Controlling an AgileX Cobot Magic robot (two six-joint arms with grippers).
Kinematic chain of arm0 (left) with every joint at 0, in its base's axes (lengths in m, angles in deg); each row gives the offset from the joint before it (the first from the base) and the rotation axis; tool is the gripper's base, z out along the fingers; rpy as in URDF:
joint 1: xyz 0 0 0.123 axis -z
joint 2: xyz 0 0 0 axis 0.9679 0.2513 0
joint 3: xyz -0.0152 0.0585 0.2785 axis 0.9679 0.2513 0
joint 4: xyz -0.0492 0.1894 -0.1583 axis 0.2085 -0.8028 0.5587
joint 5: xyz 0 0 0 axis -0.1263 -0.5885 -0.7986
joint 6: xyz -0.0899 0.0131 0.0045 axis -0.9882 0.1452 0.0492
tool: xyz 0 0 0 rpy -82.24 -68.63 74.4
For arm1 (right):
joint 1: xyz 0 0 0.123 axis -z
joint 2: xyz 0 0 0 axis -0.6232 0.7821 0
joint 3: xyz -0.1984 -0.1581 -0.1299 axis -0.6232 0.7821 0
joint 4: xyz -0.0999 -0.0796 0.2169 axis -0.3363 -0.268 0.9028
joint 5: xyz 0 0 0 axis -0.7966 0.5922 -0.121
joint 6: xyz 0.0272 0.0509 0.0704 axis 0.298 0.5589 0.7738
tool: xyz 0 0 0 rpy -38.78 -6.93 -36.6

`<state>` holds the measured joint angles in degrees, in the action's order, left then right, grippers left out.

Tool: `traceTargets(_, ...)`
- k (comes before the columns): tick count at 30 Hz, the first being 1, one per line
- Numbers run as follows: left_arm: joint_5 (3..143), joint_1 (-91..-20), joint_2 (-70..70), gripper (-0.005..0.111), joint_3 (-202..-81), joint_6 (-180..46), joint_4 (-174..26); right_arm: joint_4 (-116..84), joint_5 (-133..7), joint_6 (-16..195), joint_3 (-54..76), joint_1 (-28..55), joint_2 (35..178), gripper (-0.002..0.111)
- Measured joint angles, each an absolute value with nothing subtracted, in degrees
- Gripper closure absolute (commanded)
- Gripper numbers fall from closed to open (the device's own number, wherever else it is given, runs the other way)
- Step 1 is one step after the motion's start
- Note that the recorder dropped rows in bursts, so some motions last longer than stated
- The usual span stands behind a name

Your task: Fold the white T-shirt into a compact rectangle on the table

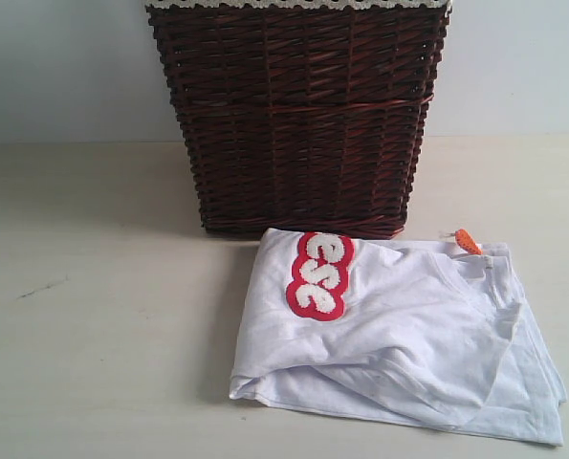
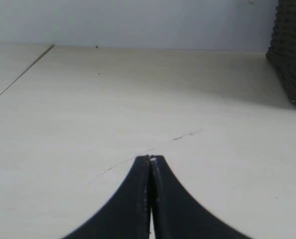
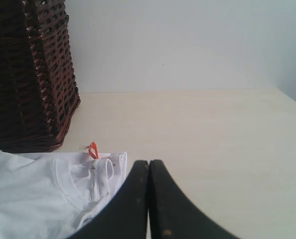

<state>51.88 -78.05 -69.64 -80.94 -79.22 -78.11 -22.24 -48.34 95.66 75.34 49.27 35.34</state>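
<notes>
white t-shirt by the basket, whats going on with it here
Nothing is handling it right now. The white T-shirt lies loosely bunched and creased on the table, just in front of the wicker basket, with its red-outlined letters facing up and an orange tag at the collar end. It is not yet a neat rectangle. The left hand is shut and empty over bare table. The right hand is shut and empty too, near the collar.
</notes>
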Motion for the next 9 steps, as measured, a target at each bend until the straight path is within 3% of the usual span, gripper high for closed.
traceTargets(9,51.9,-78.0,-69.6,0.107,-80.9,-79.2,-78.1,-22.2,-48.0,95.7,75.3,49.3,35.3,0.108)
